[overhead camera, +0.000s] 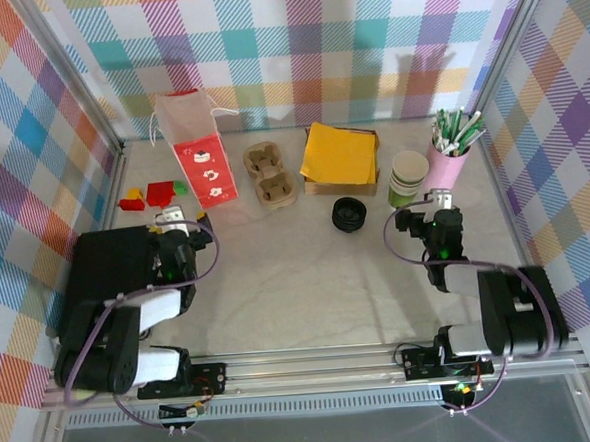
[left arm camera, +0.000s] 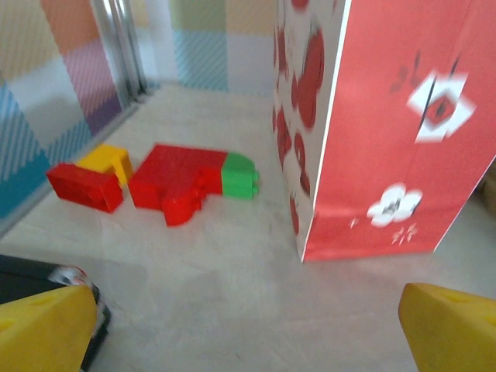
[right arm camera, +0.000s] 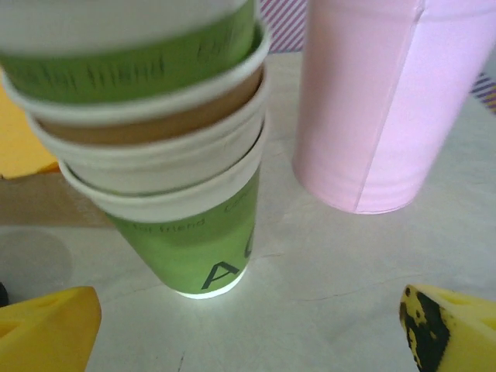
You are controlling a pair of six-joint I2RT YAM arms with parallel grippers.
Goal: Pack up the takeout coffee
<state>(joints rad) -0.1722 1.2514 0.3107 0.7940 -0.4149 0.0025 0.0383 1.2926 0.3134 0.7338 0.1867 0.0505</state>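
One stack of green paper cups [right arm camera: 194, 232], at least three nested, is seen upright, mouths up and long axis vertical, at the right of the top view. It stands just left of one pink cup [right arm camera: 372, 116] holding green-and-white straws [overhead camera: 457, 128], while one pile of black lids [overhead camera: 349, 215] lies flat on the table [overhead camera: 299, 281] near centre, apart from the cups. One brown carrier [overhead camera: 272, 174], one yellow napkin pile [overhead camera: 341, 153], one upright red bag [overhead camera: 199, 152] and a cluster of toy bricks [left arm camera: 178, 182] are counted further left; left fingers [left arm camera: 46, 329] and right fingers [right arm camera: 46, 329] are spread wide, nothing held.
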